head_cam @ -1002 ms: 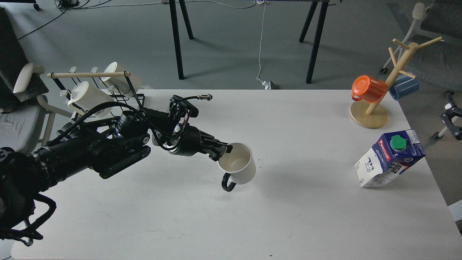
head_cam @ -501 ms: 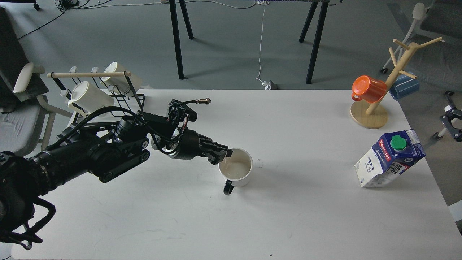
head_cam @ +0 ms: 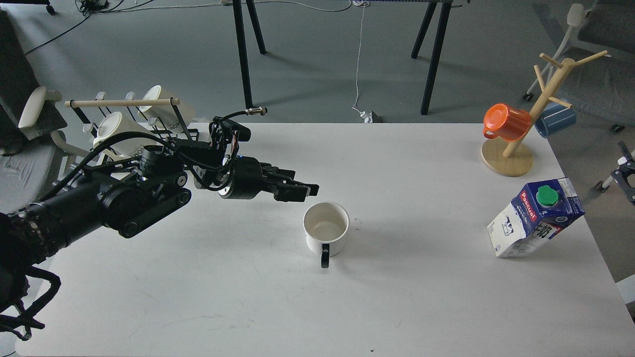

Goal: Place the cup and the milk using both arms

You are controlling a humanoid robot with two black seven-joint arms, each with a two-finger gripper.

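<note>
The cup is a squat white mug with a cream inside. It stands upright on the white table near the middle, its black handle pointing toward me. My left gripper hovers just up and left of the cup's rim, open and empty, clear of the cup. The milk, a blue and white carton with a green cap and red "Pascual" label, stands near the table's right edge, far from the gripper. My right gripper is out of view.
A wire rack with two white mugs stands at the back left, behind my left arm. A wooden mug tree with an orange cup stands at the back right. A black part shows at the right edge, off the table.
The left gripper set the tilted cup down upright, let go of it and drew back up and to the left. The black part at the right edge drifted down and right.
</note>
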